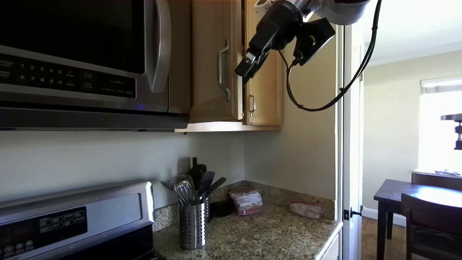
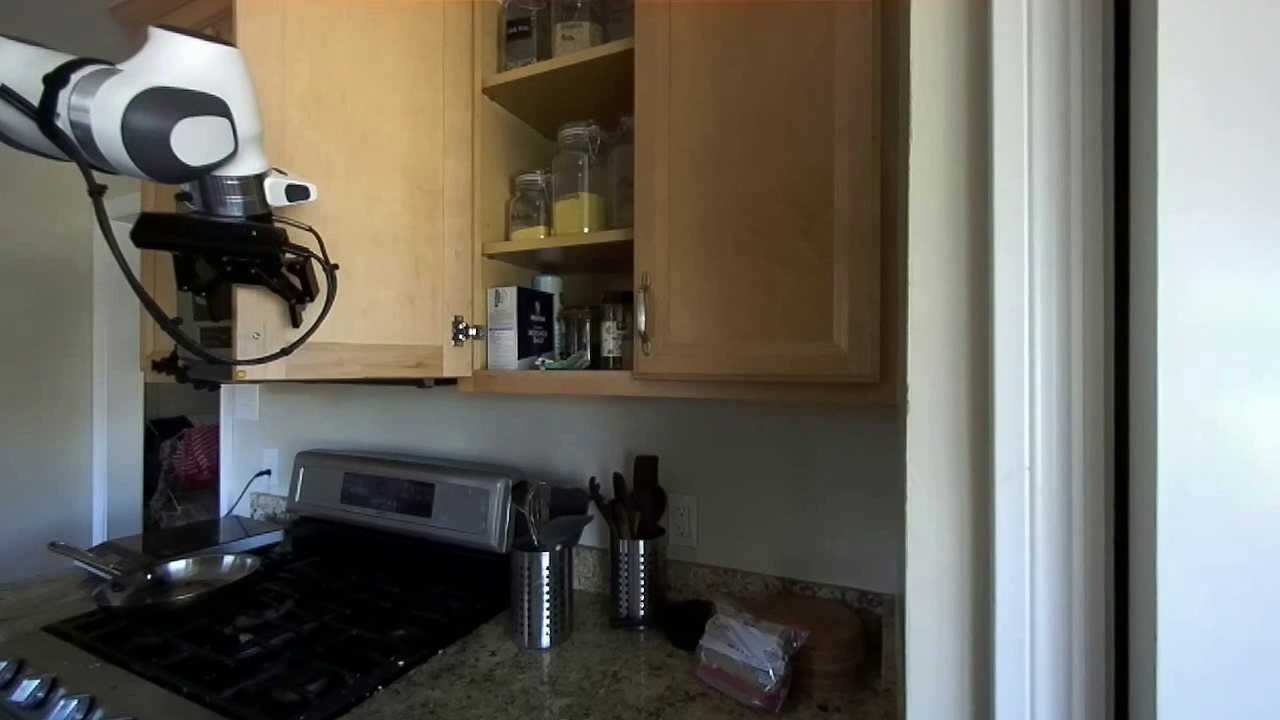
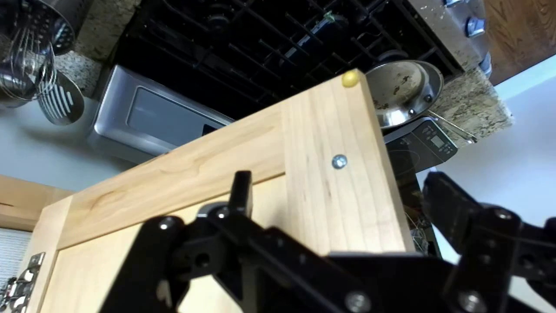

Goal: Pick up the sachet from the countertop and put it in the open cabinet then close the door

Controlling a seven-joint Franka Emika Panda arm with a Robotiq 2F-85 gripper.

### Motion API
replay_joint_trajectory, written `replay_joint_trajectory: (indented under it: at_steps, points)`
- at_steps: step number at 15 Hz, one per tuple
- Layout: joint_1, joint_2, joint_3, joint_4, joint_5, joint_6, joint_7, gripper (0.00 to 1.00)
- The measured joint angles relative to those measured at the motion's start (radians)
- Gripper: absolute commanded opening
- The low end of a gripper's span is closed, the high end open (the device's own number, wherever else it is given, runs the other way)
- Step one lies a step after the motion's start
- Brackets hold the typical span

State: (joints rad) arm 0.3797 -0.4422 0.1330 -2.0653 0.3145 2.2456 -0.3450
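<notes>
Apparently only closing remains: in the wrist view the open door (image 3: 269, 148) runs right from its hinge (image 3: 22, 278) to its free edge (image 3: 386, 165), seen between the fingers (image 3: 242, 191) of the gripper (image 3: 338, 182), spread wide, holding nothing (contact I cannot tell). Right of the door, in an exterior view, the likely sachet (image 2: 570, 362) lies inside the cabinet (image 2: 550, 382).

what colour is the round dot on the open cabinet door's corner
Yellow; the dot shows best in the wrist view.
</notes>
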Motion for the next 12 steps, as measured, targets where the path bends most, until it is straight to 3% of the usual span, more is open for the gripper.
replay_joint_trajectory:
  at_steps: [12]
  points:
    - [-0.02,0.043,0.022,0.029,-0.058,0.028,0.026,1.0]
